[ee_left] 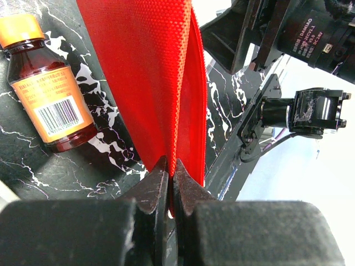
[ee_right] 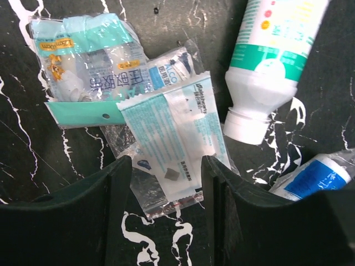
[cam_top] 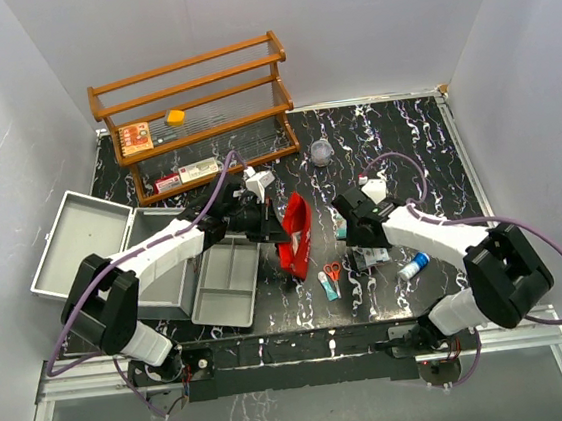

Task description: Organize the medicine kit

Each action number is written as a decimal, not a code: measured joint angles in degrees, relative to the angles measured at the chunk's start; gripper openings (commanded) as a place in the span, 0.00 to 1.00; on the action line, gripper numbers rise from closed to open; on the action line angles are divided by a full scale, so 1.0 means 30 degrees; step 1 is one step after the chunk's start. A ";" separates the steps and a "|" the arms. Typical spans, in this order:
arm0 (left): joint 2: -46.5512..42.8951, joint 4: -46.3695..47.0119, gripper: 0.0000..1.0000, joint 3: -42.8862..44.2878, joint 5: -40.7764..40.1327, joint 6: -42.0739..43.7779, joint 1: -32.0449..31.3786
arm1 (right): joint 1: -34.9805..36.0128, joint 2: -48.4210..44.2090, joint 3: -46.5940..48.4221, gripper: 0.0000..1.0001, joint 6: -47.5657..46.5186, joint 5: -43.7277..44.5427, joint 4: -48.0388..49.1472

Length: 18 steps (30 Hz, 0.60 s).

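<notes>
Clutter covers the black, white-veined desk point(cam_top: 426, 155). The medicine kit point(cam_top: 78, 242) sits at the desk's left side with its lid thrown open to the left. Its grey tray point(cam_top: 226, 282) lies just beside the case on the right, near the left arm. The left claw point(ee_left: 171, 172) is clamped tight on the upper edge of a red fabric pouch point(ee_left: 144, 72), which stands on edge near the middle of the desk. A brown bottle point(ee_left: 50, 94) with an orange cap lies flat just beside the pouch. The right claw point(ee_right: 166, 163) is spread wide over a loose pile of clear sachets point(ee_right: 166, 138), one sachet lying between its fingers. It seems to hang just above them, though whether a finger touches the plastic cannot be told. A white bottle point(ee_right: 272, 61) with a green label lies close to the right of the pile, and a blue-labelled tube point(ee_right: 313, 178) lies below that. Red-handled scissors point(cam_top: 333, 270) lie between the pouch and the sachets. A wooden rack point(cam_top: 200, 113) stands along the back edge, holding a few small boxes.
</notes>
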 measured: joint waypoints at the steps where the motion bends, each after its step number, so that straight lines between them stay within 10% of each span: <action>1: 0.0036 0.0007 0.00 0.0036 0.0000 0.0007 0.0000 | 0.0000 0.0109 0.0000 0.50 -0.0058 -0.0109 0.0153; 18: 0.0138 0.0007 0.00 0.0102 0.0007 0.0007 0.0000 | 0.0000 0.1166 0.0000 0.41 -0.0401 -0.0095 0.1275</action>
